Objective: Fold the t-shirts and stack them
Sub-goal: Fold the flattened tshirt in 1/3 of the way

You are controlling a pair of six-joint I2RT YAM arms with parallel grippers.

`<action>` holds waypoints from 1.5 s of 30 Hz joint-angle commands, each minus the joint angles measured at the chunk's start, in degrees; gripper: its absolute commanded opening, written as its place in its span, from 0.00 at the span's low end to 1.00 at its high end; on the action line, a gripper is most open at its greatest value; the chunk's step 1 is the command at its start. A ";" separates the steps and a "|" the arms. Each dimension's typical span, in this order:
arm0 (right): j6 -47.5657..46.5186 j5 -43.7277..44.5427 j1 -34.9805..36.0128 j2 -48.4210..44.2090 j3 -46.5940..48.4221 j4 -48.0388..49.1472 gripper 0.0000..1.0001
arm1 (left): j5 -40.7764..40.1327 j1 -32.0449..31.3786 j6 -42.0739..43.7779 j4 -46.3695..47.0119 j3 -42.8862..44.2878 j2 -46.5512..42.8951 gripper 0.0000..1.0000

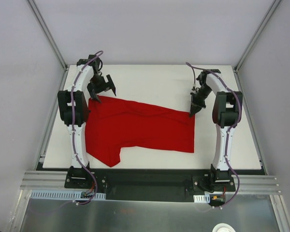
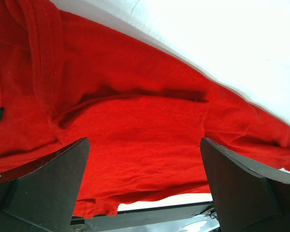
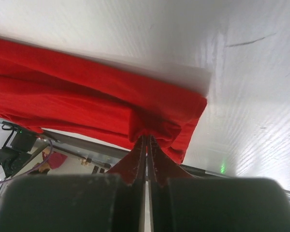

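Hidden — t-shirt (image 1: 140, 128) edge beneath the left arm (image 1: 76, 140).

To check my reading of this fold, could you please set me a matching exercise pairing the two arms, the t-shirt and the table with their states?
1. left arm
2. right arm
3. t-shirt
4. table

A. white, partly covered
B. jaws shut on a corner of cloth
C. red, lying on the table
D. jaws wide open, holding nothing

Pairs: 1-D, 2-B, 3-C, 4-A
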 commanded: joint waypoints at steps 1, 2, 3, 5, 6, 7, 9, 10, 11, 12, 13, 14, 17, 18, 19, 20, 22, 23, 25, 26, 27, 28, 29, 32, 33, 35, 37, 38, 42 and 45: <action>-0.59 -2.48 0.65 -6.17 -1.96 -5.37 0.01 | -0.56 0.28 1.72 -2.54 0.34 -2.02 0.99; -0.94 -2.92 0.91 -7.40 -3.53 -5.37 0.01 | -0.64 0.28 1.72 -2.63 0.42 -2.20 0.99; -0.77 -3.36 1.08 -8.19 -4.85 -5.11 0.01 | -0.82 0.28 1.72 -2.71 0.51 -2.28 0.99; -1.03 -3.36 1.26 -10.65 -6.62 -5.02 0.01 | -1.17 0.28 1.81 -2.80 0.69 -2.37 0.99; -1.03 -3.36 1.44 -11.62 -8.71 -4.76 0.01 | -1.08 0.28 1.81 -3.06 0.86 -2.37 0.99; -1.12 -3.54 1.44 -12.41 -9.52 -4.76 0.01 | -1.17 0.28 1.81 -3.33 1.13 -2.46 0.99; -0.94 -3.37 1.79 -14.79 -11.97 -4.76 0.01 | -1.17 0.37 1.72 -3.33 1.30 -2.37 0.99; -0.94 -3.02 2.05 -15.40 -13.03 -4.84 0.01 | -1.17 0.28 1.72 -3.42 1.39 -2.46 0.99; -0.94 -2.93 2.31 -16.28 -13.91 -4.85 0.01 | -1.08 0.37 1.63 -3.51 1.48 -2.46 0.99; -1.03 -2.84 2.49 -16.46 -14.79 -5.37 0.01 | -1.08 0.28 1.63 -3.42 1.48 -2.37 0.99; -1.29 -2.40 2.84 -16.55 -17.15 -5.37 0.01 | -1.08 0.28 1.54 -3.51 1.57 -2.37 0.99; -1.21 -2.31 2.84 -16.64 -18.39 -5.29 0.01 | -1.08 0.37 1.54 -3.51 1.57 -2.29 0.99; -0.60 -1.17 3.46 -15.33 -21.13 -5.02 0.27 | -0.82 0.28 1.37 -3.86 1.92 -2.11 0.99; -0.59 0.92 3.55 -14.80 -20.52 -6.33 0.32 | -0.82 0.28 1.37 -3.94 2.18 -2.02 0.99; -0.42 1.46 3.81 -14.36 -20.08 -6.69 0.31 | -0.82 0.28 1.37 -4.12 2.53 -2.02 0.99; -0.42 1.47 3.81 -13.83 -18.59 -6.78 0.31 | -0.91 0.28 1.37 -4.47 3.23 -1.85 0.99; -0.42 3.13 3.90 -13.48 -16.22 -7.66 0.37 | -0.12 0.28 1.37 -4.47 4.29 -1.67 0.99; -0.16 3.92 3.90 -13.56 -13.85 -7.66 0.39 | 0.23 0.28 1.46 -4.21 5.60 -1.41 0.99; -0.24 5.16 3.90 -13.30 -11.03 -7.66 0.39 | 0.85 0.11 1.72 -4.03 7.44 -0.62 0.99; -0.07 5.33 3.81 -12.78 -8.58 -7.66 0.39 | 1.63 0.11 1.72 -3.95 9.98 0.69 0.99; 0.11 4.64 3.99 -12.25 -7.60 -7.75 0.39 | 1.99 0.11 1.72 -4.03 11.22 1.57 0.99; 0.11 4.20 3.90 -11.20 -6.89 -7.83 0.39 | 2.08 0.11 1.11 -3.95 12.19 2.36 0.99; 0.28 3.76 3.99 -10.67 -6.37 -7.83 0.40 | 1.65 0.02 1.10 -3.86 13.94 3.85 0.99; 0.29 2.26 4.60 -9.09 -5.57 -7.83 0.40 | 0.67 0.11 0.93 -3.51 16.15 6.84 0.99; 0.03 1.83 4.78 -8.82 -5.57 -7.92 0.40 | 0.76 0.11 1.10 -3.68 16.77 7.64 0.99; -0.06 1.82 5.04 -8.55 -5.66 -7.92 0.41 | 2.07 0.20 1.37 -4.21 16.95 9.40 0.98; -0.07 2.00 5.22 -8.47 -5.66 -7.92 0.41 | 3.66 0.11 1.72 -5.00 16.16 10.02 0.91; -0.07 1.91 5.22 -8.47 -5.66 -7.92 0.41 | 4.18 -0.07 1.89 -4.91 14.33 9.84 0.88; 0.02 1.82 5.22 -8.29 -5.39 -7.92 0.41 | 3.93 -1.21 3.82 -4.82 11.42 8.61 0.83; 0.02 1.65 5.13 -8.03 -5.04 -7.83 0.41 | 4.10 -1.73 4.36 -5.00 9.83 7.65 0.81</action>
